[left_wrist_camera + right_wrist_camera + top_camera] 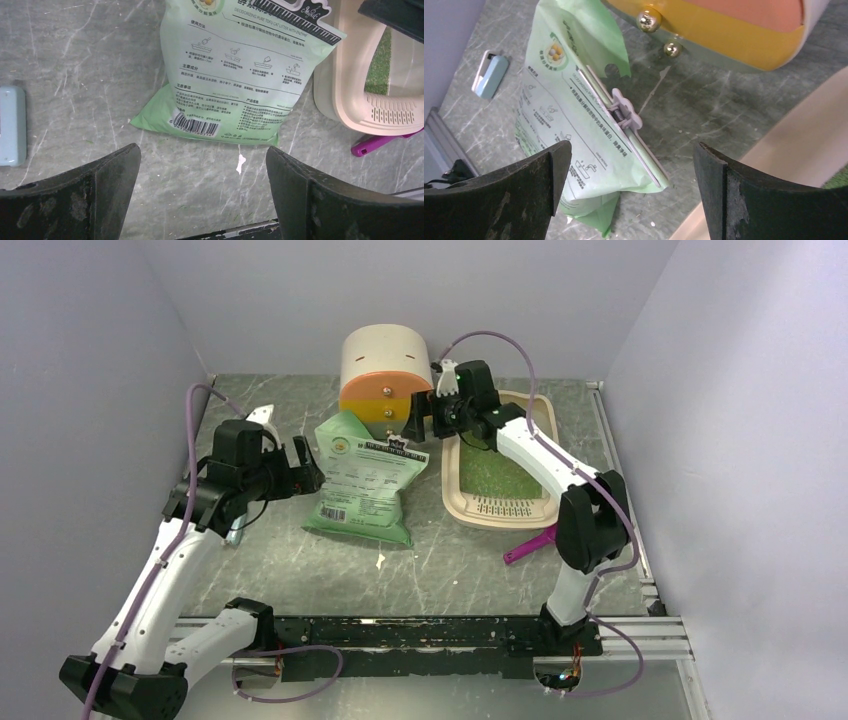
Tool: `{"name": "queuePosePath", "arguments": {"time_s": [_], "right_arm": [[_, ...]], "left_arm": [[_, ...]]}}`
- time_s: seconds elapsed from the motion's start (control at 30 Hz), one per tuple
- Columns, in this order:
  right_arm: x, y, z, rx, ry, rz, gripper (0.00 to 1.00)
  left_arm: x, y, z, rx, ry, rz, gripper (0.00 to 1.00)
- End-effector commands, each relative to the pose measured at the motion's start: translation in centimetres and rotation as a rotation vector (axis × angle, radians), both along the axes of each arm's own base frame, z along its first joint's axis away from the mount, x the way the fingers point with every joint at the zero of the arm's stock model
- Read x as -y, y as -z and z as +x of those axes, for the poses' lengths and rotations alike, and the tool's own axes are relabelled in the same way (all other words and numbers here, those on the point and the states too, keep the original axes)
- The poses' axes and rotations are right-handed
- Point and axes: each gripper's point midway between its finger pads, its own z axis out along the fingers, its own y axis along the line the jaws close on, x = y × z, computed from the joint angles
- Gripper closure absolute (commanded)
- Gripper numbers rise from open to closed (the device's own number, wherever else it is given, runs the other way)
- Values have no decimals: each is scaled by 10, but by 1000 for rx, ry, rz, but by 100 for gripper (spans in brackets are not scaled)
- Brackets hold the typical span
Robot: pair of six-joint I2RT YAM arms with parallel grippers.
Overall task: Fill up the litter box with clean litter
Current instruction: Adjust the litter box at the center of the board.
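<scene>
The beige litter box [500,510] sits at the right of the table, its slotted ledge at the near end. Light-green clean litter [492,476] covers its floor. The green printed bag [365,485] stands to its left, a clip [624,112] across its top. My right gripper [415,425] hovers open above the bag's top end, between the box and the drawer unit; nothing is between its fingers [631,146]. My left gripper [305,465] is open at the bag's left side, and its view [202,150] looks past the bag's barcode end to the box [350,105].
A round beige-and-orange drawer unit [385,380] stands at the back behind the bag. A magenta scoop [530,543] lies at the box's near corner. A small light-blue object [491,75] lies left of the bag. Walls close in the table on three sides.
</scene>
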Motion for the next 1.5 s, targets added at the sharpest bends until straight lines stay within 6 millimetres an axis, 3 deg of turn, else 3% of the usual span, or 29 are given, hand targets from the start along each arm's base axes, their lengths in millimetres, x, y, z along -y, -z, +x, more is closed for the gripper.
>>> {"name": "queuePosePath", "arguments": {"time_s": [0.0, 0.07, 0.3, 0.43, 0.57, 0.77, 0.97, 1.1, 1.2, 1.47], "right_arm": [[23, -7, 6, 59, 111, -61, 3], [34, 1, 8, 35, 164, -89, 2], [33, 50, -21, -129, 96, -119, 5], [57, 76, -29, -157, 168, -221, 5], [78, 86, -36, -153, 214, -307, 5], [102, 84, -36, -104, 273, -393, 4], [50, 49, -43, -56, 27, -183, 4], [25, 16, -31, 34, -40, -69, 4], [9, 2, -19, 78, -77, -22, 4], [-25, 25, -4, 124, -253, -10, 7]], "left_arm": [[8, -1, 0, 11, 33, -43, 0], [11, 1, 0, 5, 46, -57, 0], [16, 1, 0, -7, 55, -75, 0], [14, 1, -1, -6, 51, -68, 0], [14, 4, -1, -12, 56, -66, 0], [15, 5, -1, -13, 59, -69, 0], [13, 9, -1, -17, 56, -52, 0], [14, 8, -1, -13, 64, -52, 0], [11, 6, -1, -6, 57, -41, 0], [6, 4, -4, -2, 52, -18, 0]]}}
